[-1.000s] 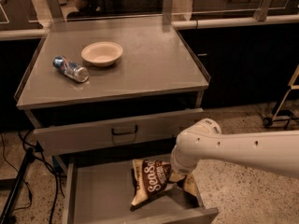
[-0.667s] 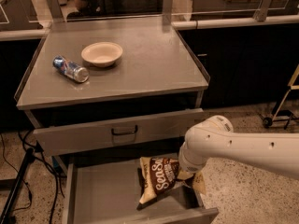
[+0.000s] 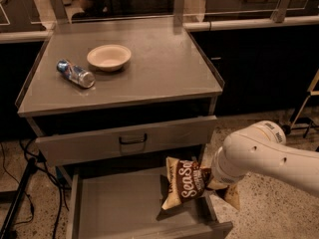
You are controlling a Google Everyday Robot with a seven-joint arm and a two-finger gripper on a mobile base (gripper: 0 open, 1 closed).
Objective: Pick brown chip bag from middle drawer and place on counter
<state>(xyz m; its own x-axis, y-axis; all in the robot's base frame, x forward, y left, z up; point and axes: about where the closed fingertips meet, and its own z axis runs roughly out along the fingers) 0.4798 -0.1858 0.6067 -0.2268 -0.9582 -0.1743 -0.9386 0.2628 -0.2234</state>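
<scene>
Here, at five o'clock, the pincer point(image 3: 213, 183) clamps the crinkly brown chip bag point(image 3: 184, 183) over the grey metal middle drawer point(image 3: 119, 205).

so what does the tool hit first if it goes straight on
The tool points nearly straight down and grips the bag; beyond, over the drawer, the way looks free, depth unclear.

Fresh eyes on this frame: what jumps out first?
The big white arm reaching in from the right, with its claw clamped near the middle of the brown chip bag. The bag is held tilted over the right side of the open middle drawer. Next, up on the counter, a cream bowl and a blue-silver can lying on its side at the left.
</scene>
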